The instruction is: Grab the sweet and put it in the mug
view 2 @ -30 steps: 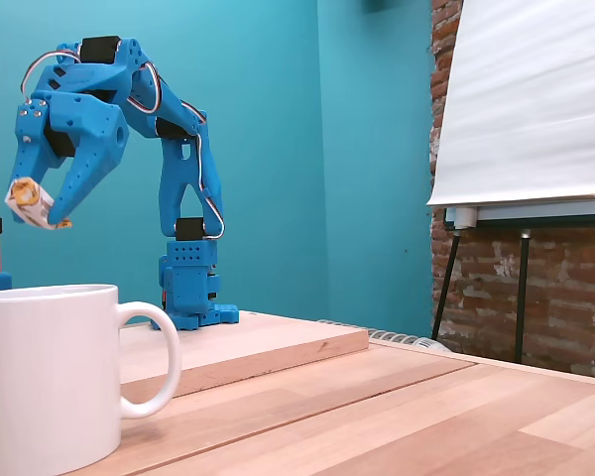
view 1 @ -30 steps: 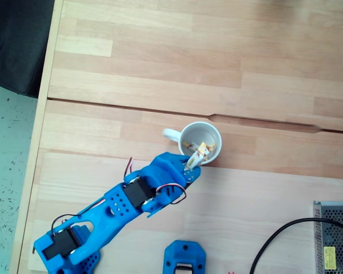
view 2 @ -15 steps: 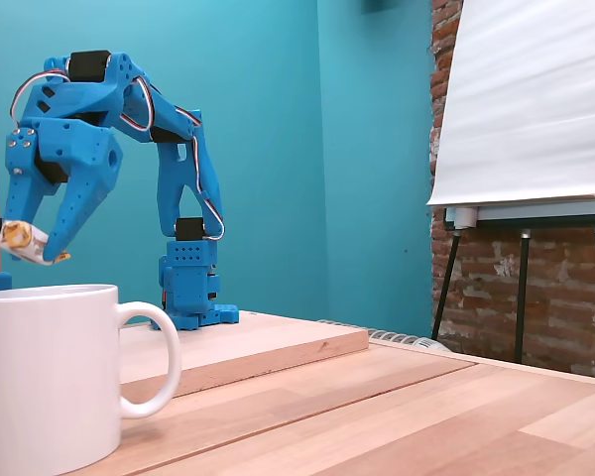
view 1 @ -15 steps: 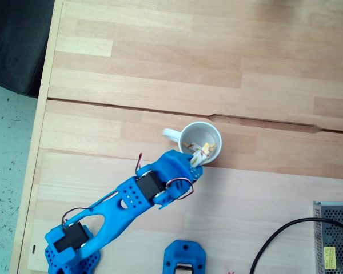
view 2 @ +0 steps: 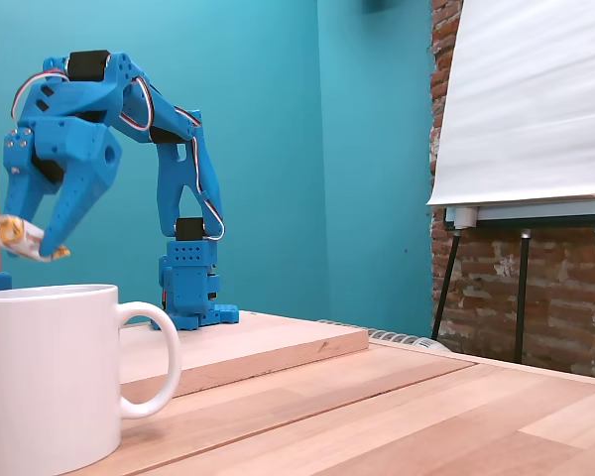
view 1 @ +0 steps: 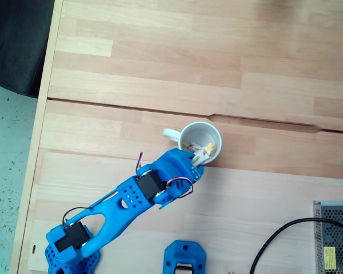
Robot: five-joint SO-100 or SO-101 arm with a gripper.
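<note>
The white mug (view 1: 201, 142) stands on the wooden table with its handle to the left in the top-down fixed view; in the low side fixed view the mug (view 2: 48, 377) fills the near left corner. My blue gripper (view 2: 25, 238) hangs a little above the mug's rim, shut on the sweet (view 2: 22, 239), a small white candy with yellow-orange ends. From above, the sweet (view 1: 203, 152) shows over the mug's mouth at my gripper (view 1: 199, 156). Another wrapped candy lies inside the mug.
The arm's blue base (view 2: 188, 288) stands on a raised wooden board (view 2: 248, 347). A metal mesh box (view 1: 334, 237) with a black cable (view 1: 274, 240) is at the lower right. A white flip chart (view 2: 526, 109) on an easel stands before a brick wall.
My gripper has moved lower and slightly left over the mug with the sweet still held; the arm has stretched out further toward the mug.
</note>
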